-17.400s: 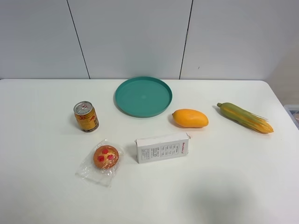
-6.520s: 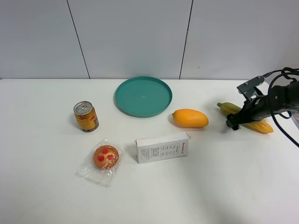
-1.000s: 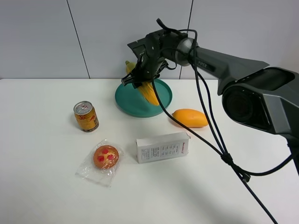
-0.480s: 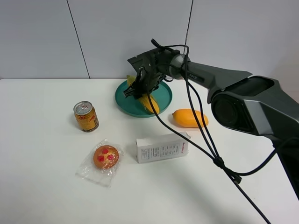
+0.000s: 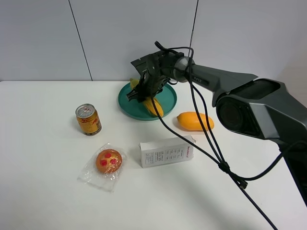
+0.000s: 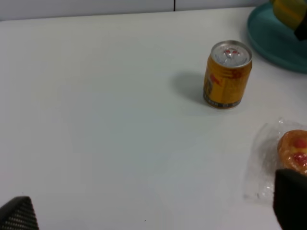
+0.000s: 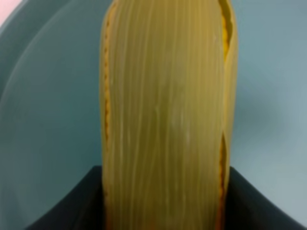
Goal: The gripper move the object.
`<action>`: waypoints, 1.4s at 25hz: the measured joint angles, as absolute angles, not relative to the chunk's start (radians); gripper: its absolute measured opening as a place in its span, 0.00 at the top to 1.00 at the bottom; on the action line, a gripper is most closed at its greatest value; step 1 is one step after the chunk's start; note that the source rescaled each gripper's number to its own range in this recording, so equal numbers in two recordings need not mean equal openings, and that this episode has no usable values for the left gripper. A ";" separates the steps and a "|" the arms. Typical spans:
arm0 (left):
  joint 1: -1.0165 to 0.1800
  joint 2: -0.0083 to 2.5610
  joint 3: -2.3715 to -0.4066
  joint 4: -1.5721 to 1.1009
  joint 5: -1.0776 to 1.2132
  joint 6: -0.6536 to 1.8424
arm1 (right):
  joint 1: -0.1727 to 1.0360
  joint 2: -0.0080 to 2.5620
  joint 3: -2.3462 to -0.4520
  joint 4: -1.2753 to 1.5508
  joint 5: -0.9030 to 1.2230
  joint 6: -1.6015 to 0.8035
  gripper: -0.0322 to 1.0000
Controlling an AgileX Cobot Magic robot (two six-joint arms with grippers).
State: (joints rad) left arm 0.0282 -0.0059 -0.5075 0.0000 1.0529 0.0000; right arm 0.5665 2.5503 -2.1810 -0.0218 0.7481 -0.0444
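The corn (image 5: 152, 104) lies tilted in the teal plate (image 5: 168, 97), green husk end toward the back wall. My right gripper (image 5: 139, 93), reaching across from the right, is shut on the corn's middle and holds it low on the plate. The right wrist view shows the husk (image 7: 163, 110) close up between the dark jaws, with the plate (image 7: 43, 96) beneath. My left gripper (image 6: 153, 213) is open and empty over bare table near the can; it does not show in the exterior view. The corn's end (image 6: 289, 10) shows at the edge of the left wrist view.
An orange-yellow mango (image 5: 194, 121) lies right of the plate. A white box (image 5: 166, 151) stands in front of it. A gold can (image 5: 88, 119) stands left of the plate, and a wrapped bun (image 5: 108, 161) lies in front of the can. Black cables trail from the right arm.
The right gripper has lowered the corn from above the plate's back rim down into the plate. In the last half second it has barely moved.
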 joint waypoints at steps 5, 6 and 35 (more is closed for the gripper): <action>0.028 -0.006 -0.507 0.000 1.053 0.000 | 0.566 2.552 -2.181 -0.022 0.726 -0.043 0.22; 0.028 -0.006 -0.507 0.000 1.053 0.000 | 0.566 2.552 -2.181 -0.022 0.724 -0.043 0.19; 0.028 -0.006 -0.507 0.000 1.053 0.000 | 0.568 2.147 -2.181 0.006 1.219 -0.055 0.15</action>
